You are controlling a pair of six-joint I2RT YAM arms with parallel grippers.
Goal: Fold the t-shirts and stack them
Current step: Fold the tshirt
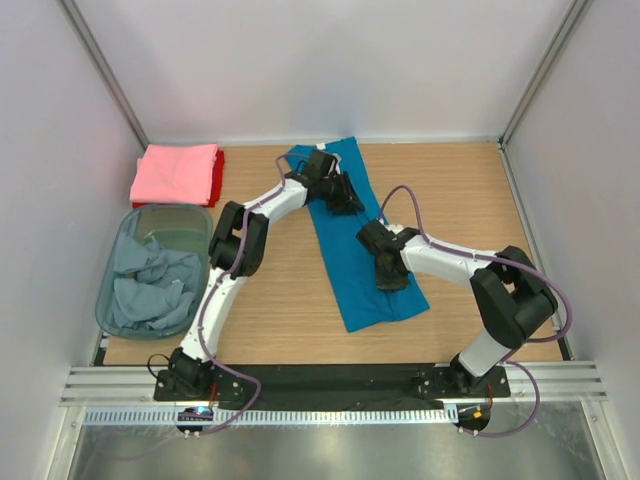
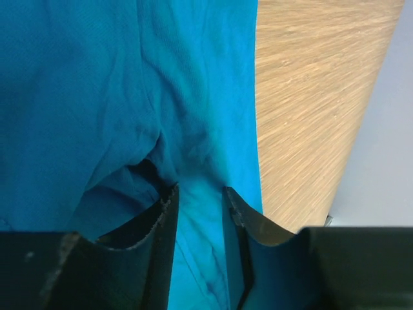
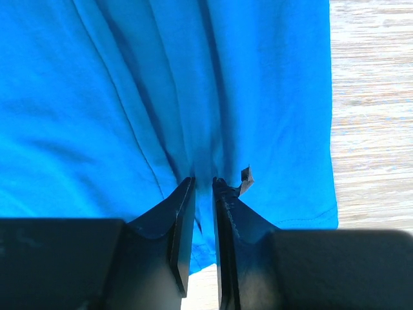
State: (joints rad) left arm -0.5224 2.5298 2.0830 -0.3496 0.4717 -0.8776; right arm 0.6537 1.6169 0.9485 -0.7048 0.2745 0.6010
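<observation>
Near table [image 1: 480, 200] centre, pinched teal t-shirt [image 1: 352, 288] in almost closed right gripper [image 3: 203, 181]; toward far edge, straddled raised fold with half-closed left gripper [image 2: 200, 188], firm hold impossible to tell.

Red t-shirt [image 1: 219, 168] mostly hidden beneath the pink t-shirt [image 1: 175, 172]

light: bright, even | shadows: soft | blur: table [image 2: 303, 97] streaked, left wrist view
</observation>
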